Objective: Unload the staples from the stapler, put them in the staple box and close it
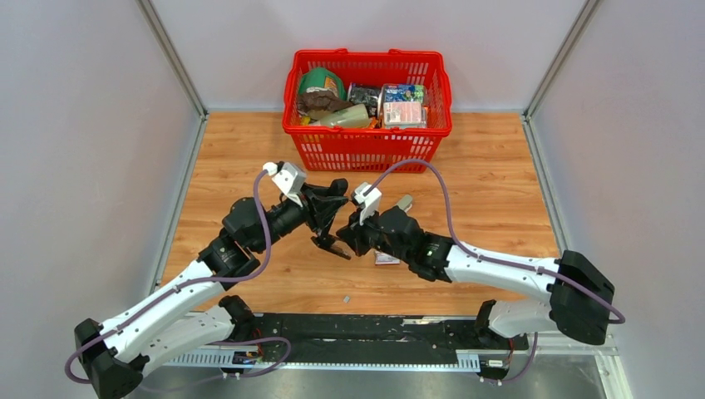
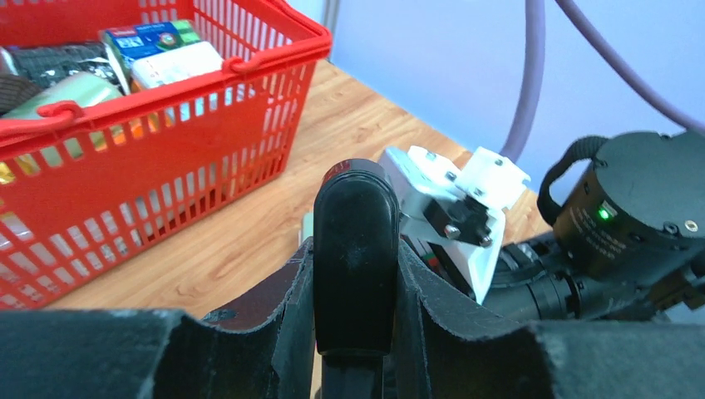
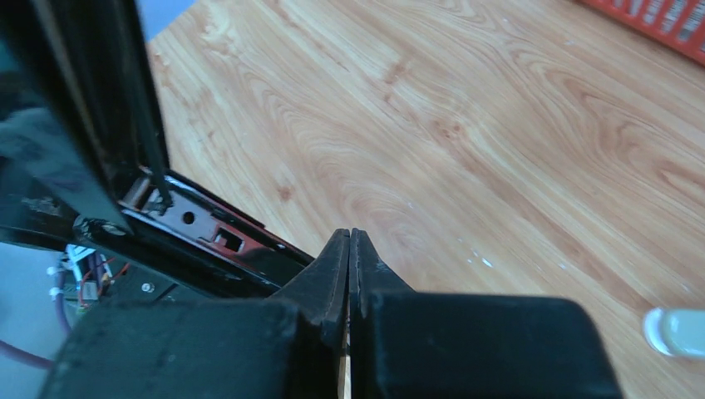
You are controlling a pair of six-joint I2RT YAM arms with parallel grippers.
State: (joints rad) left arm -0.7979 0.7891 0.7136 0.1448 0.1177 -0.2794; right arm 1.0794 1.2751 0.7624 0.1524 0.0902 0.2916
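A tiny grey sliver (image 1: 345, 297), too small to name, lies at six o'clock on the tabletop (image 1: 499, 191). The right pincer (image 3: 349, 249) is pressed fully closed and empty, its arm half covering a small printed box (image 1: 387, 258). At its nine o'clock the left pincer (image 2: 356, 287), part open, clamps the stapler (image 2: 356, 224) at the tabletop's centre. The stapler is hinged open, its channel unreadable. The red basket (image 1: 366, 150) crowds twelve o'clock, and open wood lies at three and nine.

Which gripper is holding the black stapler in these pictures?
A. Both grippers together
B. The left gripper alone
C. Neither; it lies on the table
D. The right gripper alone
B: in the left wrist view the stapler sits with its black body clamped between the fingers of the left gripper, while the right gripper is shut with nothing between its fingers.
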